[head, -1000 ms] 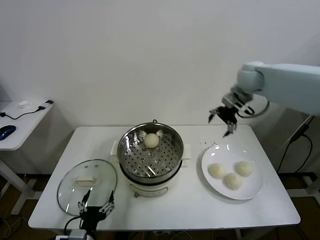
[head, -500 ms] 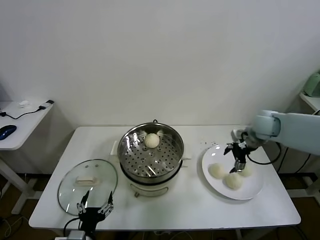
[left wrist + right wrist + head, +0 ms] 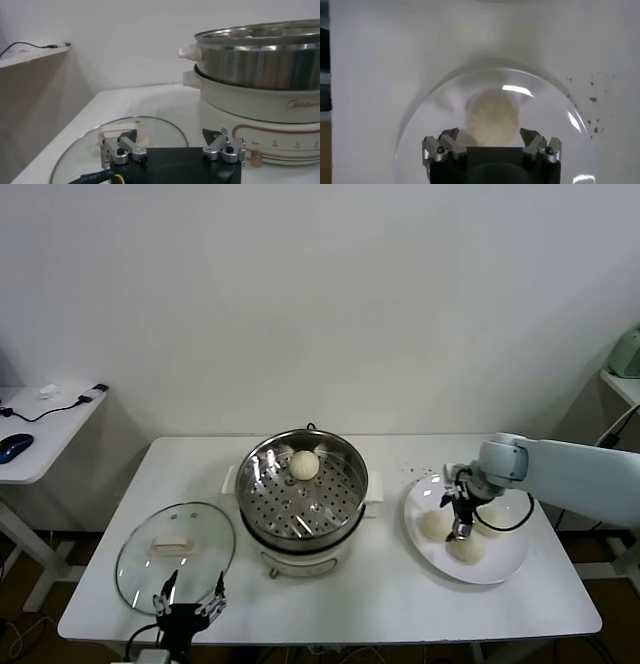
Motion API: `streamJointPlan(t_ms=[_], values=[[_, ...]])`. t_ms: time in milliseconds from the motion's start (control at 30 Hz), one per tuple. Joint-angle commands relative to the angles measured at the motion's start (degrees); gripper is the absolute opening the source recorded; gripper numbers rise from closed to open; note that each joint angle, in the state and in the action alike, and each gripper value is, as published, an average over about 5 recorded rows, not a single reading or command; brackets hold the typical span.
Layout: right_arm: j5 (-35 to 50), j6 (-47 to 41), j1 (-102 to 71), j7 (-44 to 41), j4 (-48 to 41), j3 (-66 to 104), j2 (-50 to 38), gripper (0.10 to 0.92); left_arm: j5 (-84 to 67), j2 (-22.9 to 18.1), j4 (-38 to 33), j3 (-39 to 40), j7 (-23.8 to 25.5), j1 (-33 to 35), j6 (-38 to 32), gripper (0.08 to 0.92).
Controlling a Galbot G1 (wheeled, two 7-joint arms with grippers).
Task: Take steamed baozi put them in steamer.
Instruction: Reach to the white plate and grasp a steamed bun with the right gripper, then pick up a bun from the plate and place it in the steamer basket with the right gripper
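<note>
Soft cream baozi [image 3: 493, 119] on the plate [image 3: 505, 566] sits between the right gripper's [image 3: 491, 145] spread fingers, likely light and squashy, best pinched gently at its sides

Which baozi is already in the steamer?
The single baozi at the back of the steamer. The other three baozi lie on the white plate, under the open right tool.

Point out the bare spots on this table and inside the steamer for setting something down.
Most of the steamer floor is bare; one baozi sits at its far edge. The table is bare beyond the glass lid. The plate is crowded: three baozi, right gripper over them.
</note>
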Motion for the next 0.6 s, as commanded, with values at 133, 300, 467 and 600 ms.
streamJointPlan(t_ms=[133, 300, 467, 600], values=[[-1.68, -1.38, -4.65, 0.4, -3.78, 3.74, 2.91, 0.812, -0.19, 0.09, 0.06, -0.05, -0.01, -0.11, 0.05, 0.823], [-2.67, -0.93, -4.13, -0.82, -3.41, 3.46, 2.85, 0.734, -0.64, 0.07, -0.07, -0.1, -0.47, -0.04, 0.23, 0.823], [-3.38, -0.32, -1.27, -1.9, -2.52, 2.43, 2.24, 0.668, -0.88, 0.0, -0.37, -0.07, -0.62, 0.21, 0.45, 0.823], [-2.68, 0.52, 3.26, -3.39, -2.13, 1.51, 2.25, 0.643, -0.83, -0.16, -0.49, 0.08, -0.63, 0.22, 0.57, 0.823]])
